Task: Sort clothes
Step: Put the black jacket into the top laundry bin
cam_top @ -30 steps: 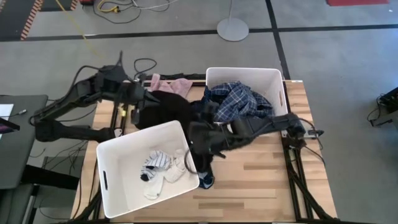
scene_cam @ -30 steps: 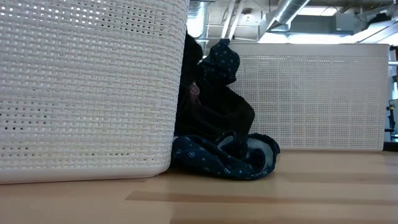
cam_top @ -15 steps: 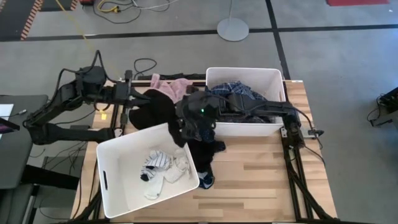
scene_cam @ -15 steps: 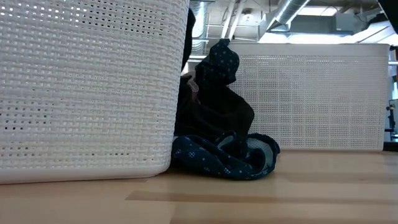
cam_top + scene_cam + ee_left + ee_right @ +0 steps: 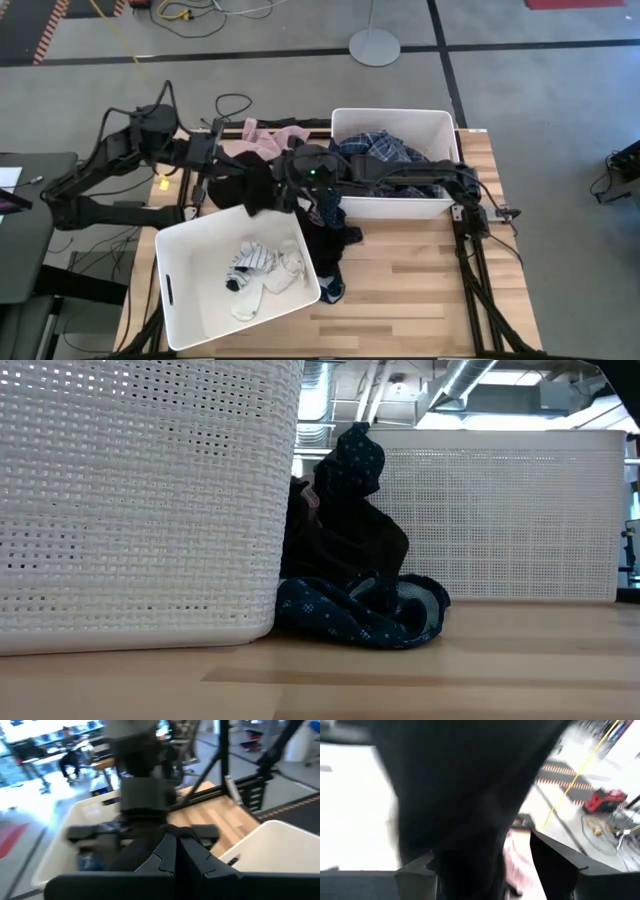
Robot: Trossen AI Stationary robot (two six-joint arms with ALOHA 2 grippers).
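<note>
Grey concrete floor all round, and on it a butcher-block table [image 5: 420,270] carrying two white bins. Over the middle, the right gripper [image 5: 262,196] reaches across from the far side; its wrist view is almost filled by dark cloth hanging between the fingers [image 5: 555,857], so it looks placed around the large black garment [image 5: 250,180], though that view is smeared and the fingers are still part open, not yet gripping. The black cloth sits bunched just behind the near bin [image 5: 175,300], touching its back rim.

Beside it the left gripper [image 5: 215,160] hovers at the table's back-left corner with its two fingers [image 5: 192,855] pressed together and the black cloth held between them. Just behind lies the pink garment [image 5: 270,135], still loose on the table.

Farther out, the sorting is partly done. Small white and striped socks [image 5: 258,275] lie in the near bin, and the blue-white plaid shirt [image 5: 385,160] is heaped in the far bin [image 5: 445,125]. A dark blue patterned piece [image 5: 350,610] is crumpled on the wood against the near bin's wall, between the two bins.

By my reckoning three items remain unsorted: the black one in hand, the pink one, and the patterned piece.
</note>
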